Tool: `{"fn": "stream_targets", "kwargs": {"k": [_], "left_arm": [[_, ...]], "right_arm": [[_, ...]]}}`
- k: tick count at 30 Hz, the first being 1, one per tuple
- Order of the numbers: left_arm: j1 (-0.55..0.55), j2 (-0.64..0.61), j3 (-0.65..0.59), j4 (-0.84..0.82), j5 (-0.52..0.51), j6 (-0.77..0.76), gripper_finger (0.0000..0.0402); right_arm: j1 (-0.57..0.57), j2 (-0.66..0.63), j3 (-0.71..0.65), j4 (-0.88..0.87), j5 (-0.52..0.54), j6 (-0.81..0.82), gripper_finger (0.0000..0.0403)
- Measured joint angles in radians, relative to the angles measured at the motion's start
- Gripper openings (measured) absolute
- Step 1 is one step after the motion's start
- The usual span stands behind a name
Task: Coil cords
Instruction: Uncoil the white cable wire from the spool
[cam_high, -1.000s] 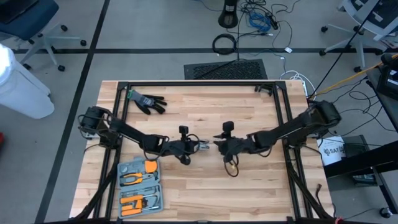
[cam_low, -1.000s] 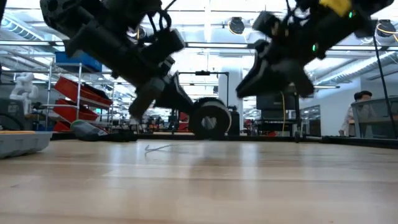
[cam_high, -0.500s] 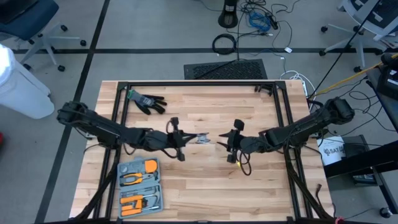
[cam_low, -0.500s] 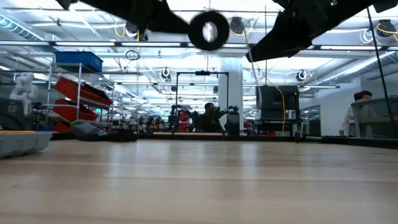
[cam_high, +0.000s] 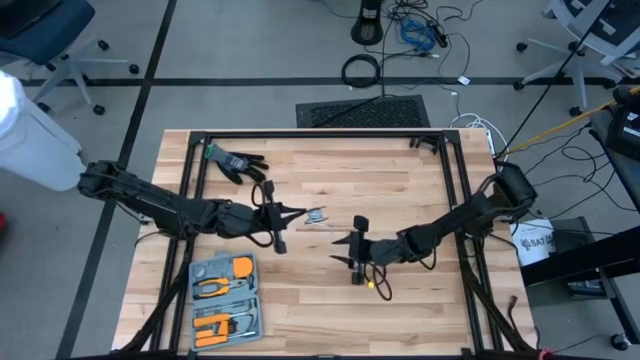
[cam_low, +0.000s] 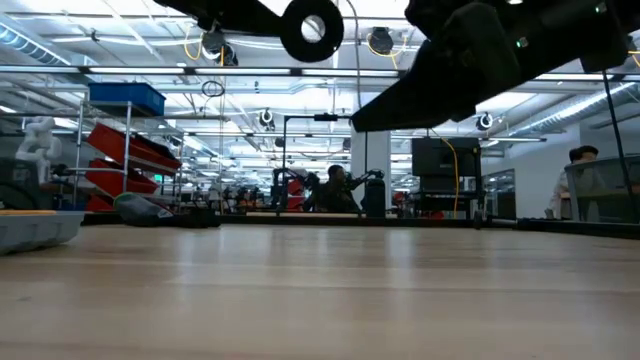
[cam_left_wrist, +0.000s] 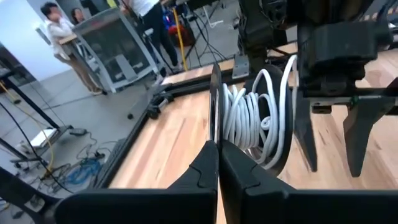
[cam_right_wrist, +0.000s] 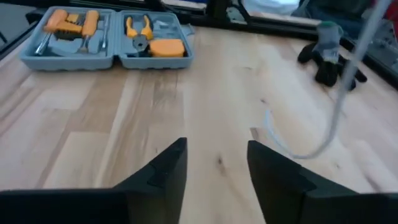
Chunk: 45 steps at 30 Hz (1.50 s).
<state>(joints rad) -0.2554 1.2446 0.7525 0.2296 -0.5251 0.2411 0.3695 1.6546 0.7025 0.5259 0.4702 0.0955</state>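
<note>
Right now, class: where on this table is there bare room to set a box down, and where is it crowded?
Free: the wood between the glove and the table's far right corner, and the near strip right of the tool case. Crowded: the middle band, where the left tool holds the wound cord and the right tool hovers.

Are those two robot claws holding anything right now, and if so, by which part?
The left gripper pinches the round black spool wound with white cord at its rim, lifted off the table. The right gripper holds nothing.
</note>
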Motion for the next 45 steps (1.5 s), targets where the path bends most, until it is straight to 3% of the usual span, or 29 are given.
{"fn": "stream_targets", "kwargs": {"k": [8, 16, 26, 33, 41, 45], "left_arm": [[-0.007, 0.001, 0.0, -0.03, -0.001, -0.001, 0.0], [-0.019, 0.001, 0.0, -0.029, -0.002, -0.003, 0.0], [-0.019, 0.001, 0.0, -0.026, -0.003, -0.006, 0.0], [-0.019, 0.001, 0.0, -0.027, -0.003, -0.02, 0.0], [-0.019, 0.001, 0.0, -0.033, -0.003, -0.025, 0.0], [-0.019, 0.001, 0.0, -0.056, -0.005, -0.025, 0.0]], "right_arm": [[-0.002, -0.052, 0.0, -0.003, 0.009, -0.006, 0.0212], [-0.002, -0.102, 0.0, -0.079, 0.004, -0.038, 0.0202], [-0.022, -0.101, 0.0, 0.051, 0.003, -0.037, 0.0194], [-0.052, -0.101, 0.0, 0.111, 0.003, -0.059, 0.014], [-0.05, -0.101, 0.0, 0.12, 0.0, -0.086, 0.0014], [-0.045, -0.113, 0.0, 0.125, 0.0, -0.068, 0.0008]]}}
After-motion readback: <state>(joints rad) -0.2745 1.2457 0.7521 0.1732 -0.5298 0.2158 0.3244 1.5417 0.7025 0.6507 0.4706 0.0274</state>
